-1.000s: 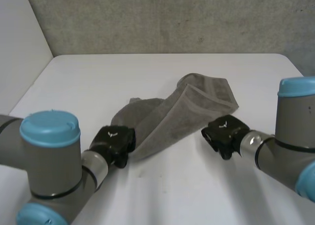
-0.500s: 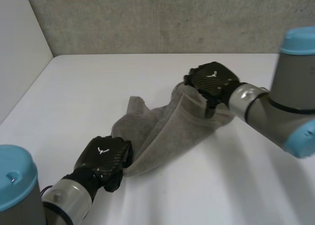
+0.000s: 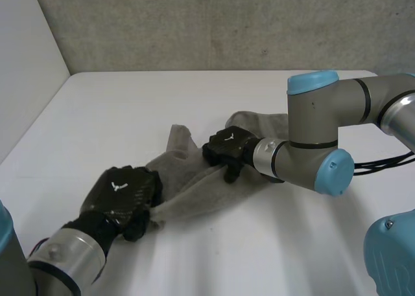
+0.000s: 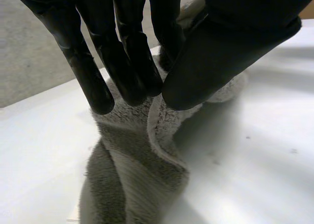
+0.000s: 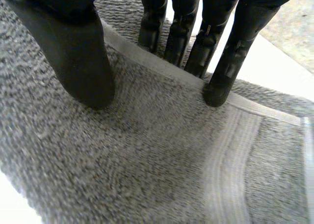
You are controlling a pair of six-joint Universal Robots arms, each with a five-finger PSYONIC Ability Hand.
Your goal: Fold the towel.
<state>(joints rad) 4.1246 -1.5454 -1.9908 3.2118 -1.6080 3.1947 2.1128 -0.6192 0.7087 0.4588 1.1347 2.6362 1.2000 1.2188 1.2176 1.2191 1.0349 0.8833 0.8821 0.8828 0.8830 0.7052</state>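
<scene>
A grey terry towel [image 3: 188, 179] lies rumpled mid-table [image 3: 130, 108], running from 8 o'clock to 2 o'clock. The left hand [image 3: 123, 195] is at its 8 o'clock end. In the left wrist view its fingers [image 4: 122, 57] and thumb [image 4: 221, 47] close together on a raised fold of the towel's edge, and the pinched part itself is hidden behind them.

The right hand [image 3: 227, 148] sits on the towel's middle, its fingers partly visible in the head view. In its own wrist view the fingers [image 5: 223, 67] are straight, tips along a flat hem [image 5: 255, 109], with the thumb [image 5: 78, 57] pressing the pile. Whether the tips tuck under that hem is unclear. The right arm [image 3: 314, 134] covers the towel's 2 o'clock end.
</scene>
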